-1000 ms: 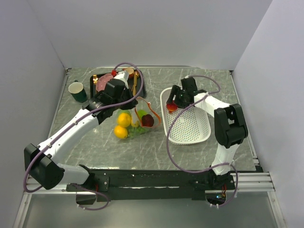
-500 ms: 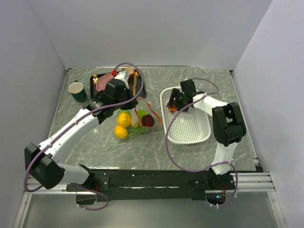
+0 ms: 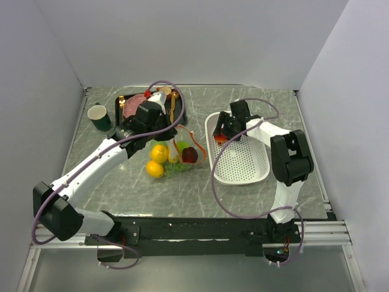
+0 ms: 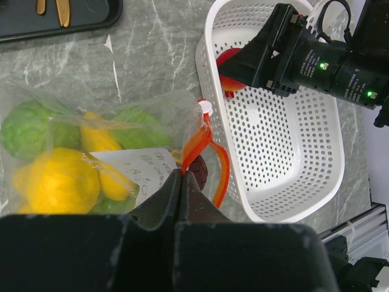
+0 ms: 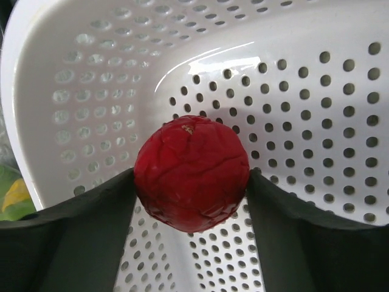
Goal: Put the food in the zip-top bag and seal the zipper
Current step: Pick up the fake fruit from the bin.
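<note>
The grey marble counter [image 3: 121, 176] carries a white perforated basket [image 3: 249, 164] on the right, a black tray [image 4: 85, 15] with gold cutlery [image 4: 61, 9] at the back left, and a green cup [image 3: 99, 117] beside the tray. The left arm reaches across the tray's front.

The zip-top bag [image 4: 152, 115] lies on the counter between tray and basket, just beside the basket's left wall. Its long axis runs left to right: the closed bottom is to the left and the mouth points at the basket. That wall stands between the mouth and the basket's inside.

The food in the bag is yellow lemons [image 3: 159, 152], a banana, green pieces [image 4: 24, 128] and a dark purple piece [image 3: 189, 155] at the mouth.

The zipper [image 4: 197, 143] gapes in an orange-red loop. The left fingers [image 4: 158, 207] are pressed together, pinching its edge.

The right fingers [image 5: 73, 213] pinch a red piece [image 5: 188, 158] from both sides inside the basket's far-left end.
</note>
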